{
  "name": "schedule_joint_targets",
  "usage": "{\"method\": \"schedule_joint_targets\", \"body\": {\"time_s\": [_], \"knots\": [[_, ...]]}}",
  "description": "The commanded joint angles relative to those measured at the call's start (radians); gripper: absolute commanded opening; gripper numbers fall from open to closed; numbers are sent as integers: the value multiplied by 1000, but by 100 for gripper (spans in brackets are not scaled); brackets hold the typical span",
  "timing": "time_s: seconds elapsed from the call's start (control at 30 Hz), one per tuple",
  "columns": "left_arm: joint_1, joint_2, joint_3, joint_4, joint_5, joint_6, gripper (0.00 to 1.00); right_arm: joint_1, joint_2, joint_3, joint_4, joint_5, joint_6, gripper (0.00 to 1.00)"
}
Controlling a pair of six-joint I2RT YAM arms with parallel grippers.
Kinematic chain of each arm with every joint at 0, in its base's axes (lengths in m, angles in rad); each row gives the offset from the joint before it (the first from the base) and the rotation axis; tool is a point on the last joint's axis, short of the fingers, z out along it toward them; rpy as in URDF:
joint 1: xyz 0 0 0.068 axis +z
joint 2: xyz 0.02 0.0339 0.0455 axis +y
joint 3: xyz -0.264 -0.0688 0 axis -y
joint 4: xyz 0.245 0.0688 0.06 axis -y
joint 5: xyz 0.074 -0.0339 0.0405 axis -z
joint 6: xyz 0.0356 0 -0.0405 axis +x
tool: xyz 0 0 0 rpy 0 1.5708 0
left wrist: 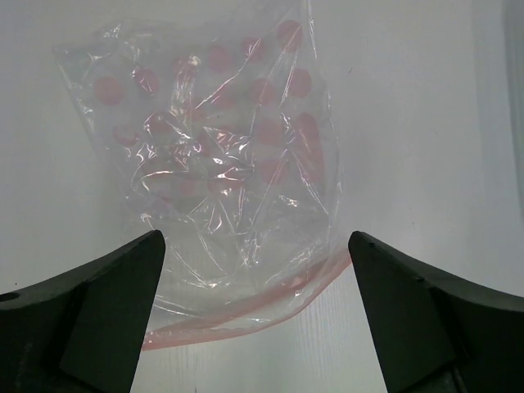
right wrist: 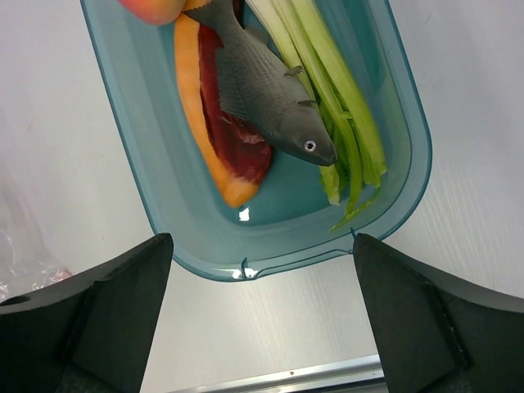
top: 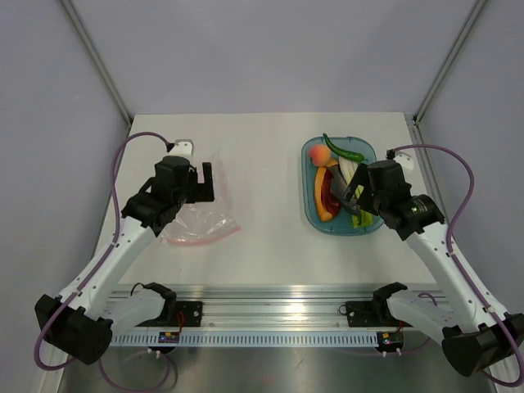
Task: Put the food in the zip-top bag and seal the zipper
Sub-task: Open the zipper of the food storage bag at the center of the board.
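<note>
The clear crinkly zip-top bag (top: 196, 221) lies flat at the left, with its pinkish-red zipper (top: 206, 238) along the near edge. My left gripper (top: 211, 182) hovers over it, open and empty. In the left wrist view the bag (left wrist: 221, 164) and zipper (left wrist: 246, 315) lie between my open fingers (left wrist: 255, 246). The food lies in the teal tray (top: 309, 205): orange-and-red wedge (right wrist: 221, 123), peach (top: 320, 154), dark green chili (top: 342, 148), light green stalks (right wrist: 344, 123) and a grey fish (right wrist: 262, 94). My right gripper (top: 354, 199) is open and empty above the tray's near end (right wrist: 262, 246).
An aluminium rail (top: 270, 315) runs along the table's near edge. A small white fitting (top: 182, 147) sits on the left arm's wrist. Grey walls with slanted frame posts close in the table on three sides.
</note>
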Motion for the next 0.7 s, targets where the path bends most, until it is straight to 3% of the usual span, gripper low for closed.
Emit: {"method": "schedule_joint_targets", "body": {"time_s": [0.0, 0.27, 0.5, 0.67], "knots": [[-2, -28, 27, 9, -15, 25, 99, -2, -17, -10, 63, -18, 8, 99], [0, -14, -18, 0, -42, 19, 99, -1, -29, -30, 92, -103, 11, 100], [9, 99, -84, 39, 20, 57, 95, -1, -14, -33, 103, -170, 43, 100], [5, 213, -33, 43, 64, -47, 92, -1, 25, -43, 141, -222, 53, 100]]}}
